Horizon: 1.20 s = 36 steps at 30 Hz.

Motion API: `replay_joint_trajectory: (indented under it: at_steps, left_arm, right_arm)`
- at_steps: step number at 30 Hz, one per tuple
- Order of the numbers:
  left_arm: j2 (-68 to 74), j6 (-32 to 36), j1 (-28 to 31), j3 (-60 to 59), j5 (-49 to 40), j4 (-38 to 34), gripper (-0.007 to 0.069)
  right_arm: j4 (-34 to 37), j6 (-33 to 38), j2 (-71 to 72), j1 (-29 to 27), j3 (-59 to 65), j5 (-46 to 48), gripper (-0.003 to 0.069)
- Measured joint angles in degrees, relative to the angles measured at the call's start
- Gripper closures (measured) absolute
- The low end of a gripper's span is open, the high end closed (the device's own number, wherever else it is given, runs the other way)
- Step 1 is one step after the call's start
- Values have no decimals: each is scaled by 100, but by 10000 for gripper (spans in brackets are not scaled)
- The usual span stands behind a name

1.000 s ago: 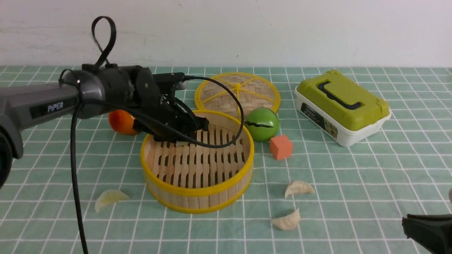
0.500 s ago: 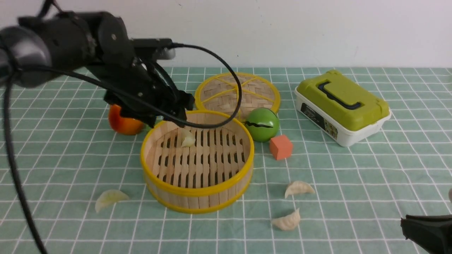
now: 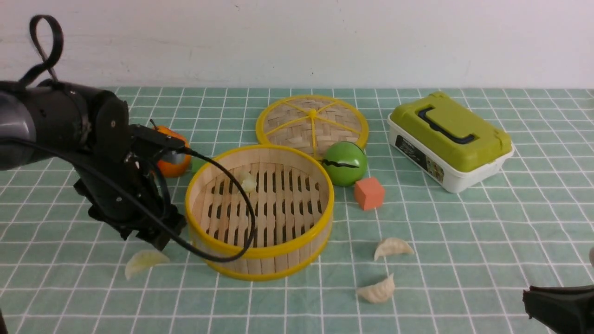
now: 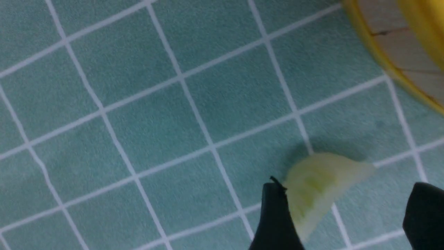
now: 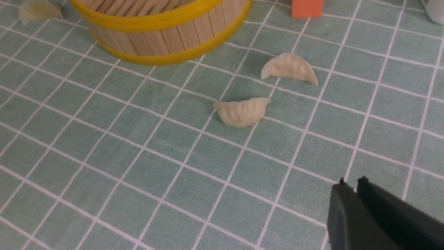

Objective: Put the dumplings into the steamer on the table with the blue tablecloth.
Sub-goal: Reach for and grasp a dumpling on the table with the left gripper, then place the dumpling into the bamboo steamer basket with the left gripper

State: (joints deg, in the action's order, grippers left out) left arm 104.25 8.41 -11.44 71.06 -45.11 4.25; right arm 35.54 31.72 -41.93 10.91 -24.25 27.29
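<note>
And on the far left, the left gripper (image 4: 341, 208) hangs over the desk (image 3: 464, 278), its fingers spread wide with a pale crescent dumpling (image 3: 145, 262) between them, lying on the blue tablecloth (image 3: 297, 306) and not gripped! Behind that arm sits an orange (image 3: 175, 150) (stem poking up, partly hidden), with something green peeking out next to it.

Now the main container, the bamboo steamer (image 3: 260, 253): yellow rims, upright wall, slatted floor, and inside it one dumpling (image 3: 248, 182), resting toward the back, left of the middle. Just behind it lies the steamer's woven lid (image 3: 297, 116), yellow spokes meeting at a central knob.

Moving right, a green round fruit or toy (image 3: 345, 163) with a dark jagged mark sits near the steamer's wall, and in front of it a salmon-coloured block (image 3: 369, 193). Two more dumplings lie on the cloth here, one (image 3: 393, 247) farther back, the other (image 3: 377, 290) nearer, point raised!

Further right, the white storage box (image 3: 450, 139), green lid closed, black handle on top; its contents are hidden. It carries a dark label (image 3: 420, 158) with a picture (the print is too small to read).

At the near right corner, the right gripper (image 5: 352, 184), its fingers drawn nearly together, holding nothing, well apart from the dumplings.
</note>
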Motion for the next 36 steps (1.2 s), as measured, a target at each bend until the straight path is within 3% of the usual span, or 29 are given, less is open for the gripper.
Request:
replay_joint_trajectory:
  at_steps: [5, 10, 14, 16, 20, 24, 28, 29, 31, 36]
  left_arm:
    - [403, 41, 87, 0, 26, -58, 176]
    - [636, 70, 86, 6, -230, -133, 245]
    - [652, 60, 81, 25, -280, -225, 391]
    - [652, 47, 81, 25, -287, -225, 422]
    - [627, -109, 81, 46, -372, -217, 418]
    - [384, -269, 87, 334, -1051, -189, 418]
    - [27, -807, 81, 1096, -1354, -819, 418]
    - [-61, -1105, 32, 1419, -1281, -1421, 418]
    - [-75, -1227, -169, 1746, -996, -1970, 418]
    - [334, -1283, -902, 1971, 210, -2328, 418]
  right_arm:
    - [0, 0, 0, 0, 0, -1, 613]
    - [0, 0, 0, 0, 0, -1, 611]
    - [0, 0, 0, 0, 0, -13, 606]
    - [0, 0, 0, 0, 0, -13, 604]
    - [0, 0, 0, 0, 0, -13, 599]
    - [0, 0, 0, 0, 0, -13, 595]
    - [0, 0, 0, 0, 0, -40, 591]
    - [5, 0, 0, 0, 0, -105, 589]
    - [5, 0, 0, 0, 0, -202, 587]
    - [5, 0, 0, 0, 0, -211, 585]
